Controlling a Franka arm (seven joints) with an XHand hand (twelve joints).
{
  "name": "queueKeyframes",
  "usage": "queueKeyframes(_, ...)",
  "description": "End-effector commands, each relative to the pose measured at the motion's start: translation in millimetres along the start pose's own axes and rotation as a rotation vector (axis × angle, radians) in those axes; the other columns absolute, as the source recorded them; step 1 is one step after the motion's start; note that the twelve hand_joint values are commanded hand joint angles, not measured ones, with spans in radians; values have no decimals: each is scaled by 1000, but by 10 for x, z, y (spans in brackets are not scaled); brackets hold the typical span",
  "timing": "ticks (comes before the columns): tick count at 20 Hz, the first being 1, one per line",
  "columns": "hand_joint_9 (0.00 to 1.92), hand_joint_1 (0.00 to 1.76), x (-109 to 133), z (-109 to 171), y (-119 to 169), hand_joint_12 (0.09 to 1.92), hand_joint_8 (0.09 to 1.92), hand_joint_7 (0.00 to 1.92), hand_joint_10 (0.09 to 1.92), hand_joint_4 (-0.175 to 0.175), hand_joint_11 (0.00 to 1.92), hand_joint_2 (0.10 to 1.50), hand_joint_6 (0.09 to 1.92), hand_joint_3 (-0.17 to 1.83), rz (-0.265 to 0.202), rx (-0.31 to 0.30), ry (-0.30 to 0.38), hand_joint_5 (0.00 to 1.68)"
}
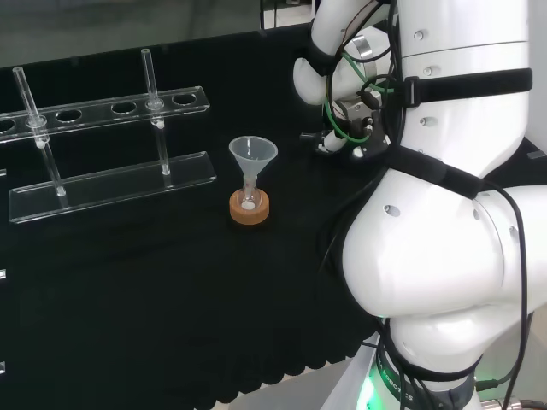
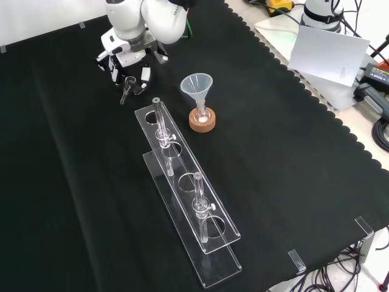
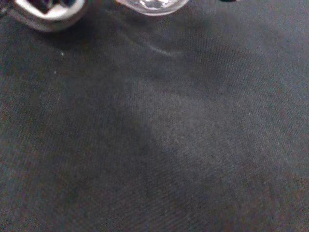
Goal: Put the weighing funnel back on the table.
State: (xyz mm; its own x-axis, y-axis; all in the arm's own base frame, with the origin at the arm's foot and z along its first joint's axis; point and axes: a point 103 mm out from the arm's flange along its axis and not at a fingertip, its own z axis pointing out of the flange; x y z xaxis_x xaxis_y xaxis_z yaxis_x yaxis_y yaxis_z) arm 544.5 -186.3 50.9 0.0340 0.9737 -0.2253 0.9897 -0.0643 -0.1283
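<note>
Clear glass weighing funnel is right up by my hand, close over the black cloth. Touching it or not, no idea, and I can't tell if my hand is clamped on it or open either. Front view: my hand hangs low at 10 o'clock from the big funnel on its cork ring, and the clear rack runs off toward 5 o'clock.
</note>
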Motion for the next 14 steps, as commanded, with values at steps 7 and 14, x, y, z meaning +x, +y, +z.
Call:
queueKeyframes(7, 997, 616, -40, -63, -102, 1400, 87, 1136, 87, 175, 200, 631, 475, 542, -27, 154, 38, 900)
queueKeyframes(14, 832, 442, -95, -205, -174, 1456, 87, 880, 87, 135, 91, 640, 261, 385, -47, 159, 81, 609)
